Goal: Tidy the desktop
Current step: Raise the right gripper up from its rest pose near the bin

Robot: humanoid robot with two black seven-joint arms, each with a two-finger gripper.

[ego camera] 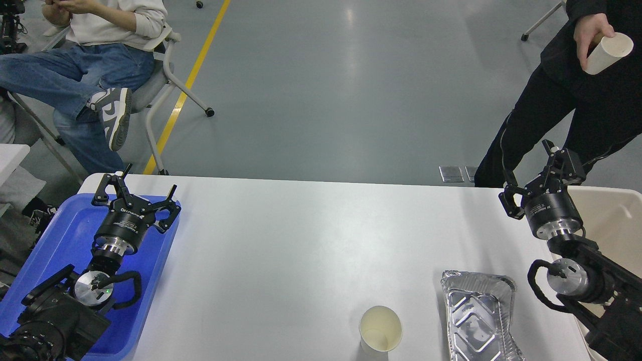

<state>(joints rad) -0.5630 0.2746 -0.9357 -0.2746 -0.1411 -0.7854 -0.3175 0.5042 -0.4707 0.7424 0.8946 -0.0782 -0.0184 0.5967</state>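
Observation:
The white desktop point(311, 240) fills the middle of the head view. An empty paper cup point(380, 332) stands upright near its front edge. To the right of the cup lies a crumpled foil container point(479, 316). My left gripper point(148, 181) hovers open over the far end of the blue tray point(55, 235), with nothing between its fingers. My right gripper point(527, 163) is open and empty at the table's far right, beside the beige bin point(614, 215) and well behind the foil container.
A person in black stands just past the table's far right corner, holding a paper cup point(608, 52). Another person sits on a chair point(160, 85) beyond the far left corner. A second white table's corner point(10, 155) shows at the left edge.

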